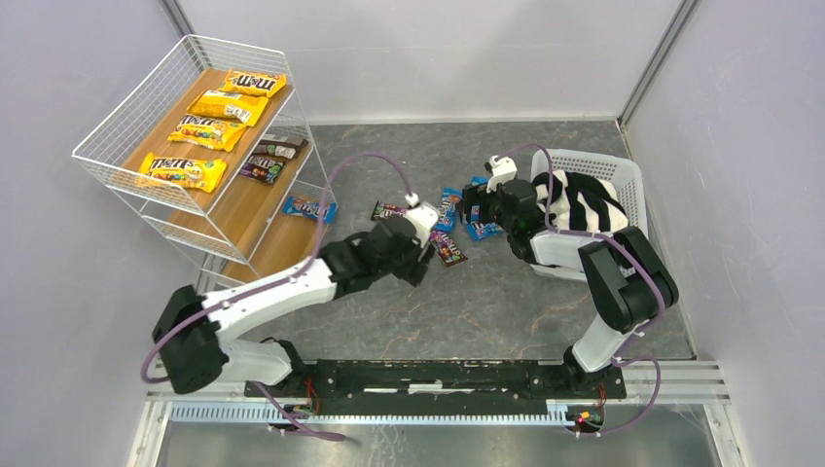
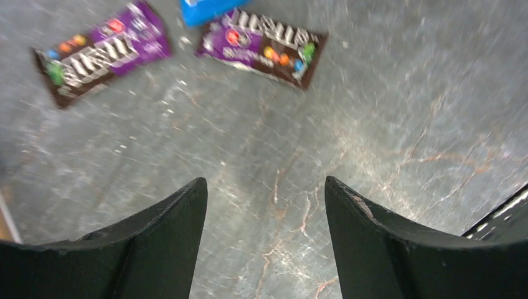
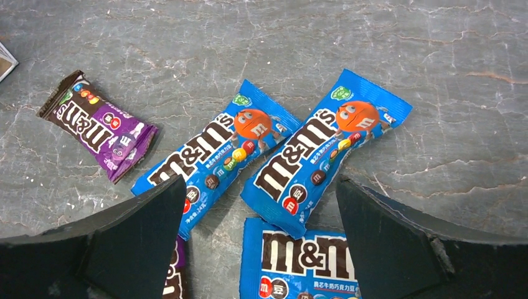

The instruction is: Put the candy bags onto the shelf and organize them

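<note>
Currently my left gripper (image 2: 264, 180) is spread, empty, over bare table (image 2: 386, 124) near two purple candy bags (image 2: 261, 43). My right gripper (image 3: 260, 179) gapes wide above blue candy bags (image 3: 311, 156). Yellow bags (image 1: 183, 171) lie on the shelf (image 1: 272, 243).

1 blue packet (image 3: 299, 261) half off-frame

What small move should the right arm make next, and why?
Probably lower the right gripper straight down onto the blue M&M's bag lying flat below its open jaws: it hovers above the bag, not touching, and the shelf has room on its lower boards.
</note>
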{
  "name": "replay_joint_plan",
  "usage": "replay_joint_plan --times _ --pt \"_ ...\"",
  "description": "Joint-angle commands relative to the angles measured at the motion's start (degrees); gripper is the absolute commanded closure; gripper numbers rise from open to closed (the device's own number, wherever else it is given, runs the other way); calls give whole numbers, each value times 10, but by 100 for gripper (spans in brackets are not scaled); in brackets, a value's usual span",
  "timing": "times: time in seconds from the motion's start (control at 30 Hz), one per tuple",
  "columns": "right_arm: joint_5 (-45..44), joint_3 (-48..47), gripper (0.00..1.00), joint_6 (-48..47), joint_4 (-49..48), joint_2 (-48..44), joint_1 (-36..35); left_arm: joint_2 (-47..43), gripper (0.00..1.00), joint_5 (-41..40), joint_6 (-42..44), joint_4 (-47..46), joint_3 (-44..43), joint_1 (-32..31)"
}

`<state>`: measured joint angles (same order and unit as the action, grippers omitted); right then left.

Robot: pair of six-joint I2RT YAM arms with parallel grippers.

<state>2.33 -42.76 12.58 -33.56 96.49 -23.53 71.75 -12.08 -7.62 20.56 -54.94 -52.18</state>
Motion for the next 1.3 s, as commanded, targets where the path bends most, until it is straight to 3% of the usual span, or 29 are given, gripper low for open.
replay_joint_plan --times 0.0,0.1,0.17,0.37,0.53,0.77,0.97,1.27 --pt "-15 -57 2 -28 43 -22 1 38 24 -44 -43 -92 16 -49" --pt "-7 -95 2 -38 123 -68 16 82 36 -8 -21 -111 2 -67" --pt "-10 -104 2 -55 157 -114 29 113 36 5 10 -113 -15 -89" --pt "-45 -43 2 -75 173 -239 78 249 32 -78 79 -59 -108 -127" --pt "-66 53 2 -64 109 -318 122 365 30 -175 157 -6 -212 -161" --pt "-109 77 2 -69 111 -328 134 483 29 -271 186 37 -295 -169" --pt "-115 96 2 -49 93 -319 136 511 30 -300 198 57 -315 -169" --pt "-132 109 2 -39 81 -324 137 538 47 -303 210 78 -320 -161"
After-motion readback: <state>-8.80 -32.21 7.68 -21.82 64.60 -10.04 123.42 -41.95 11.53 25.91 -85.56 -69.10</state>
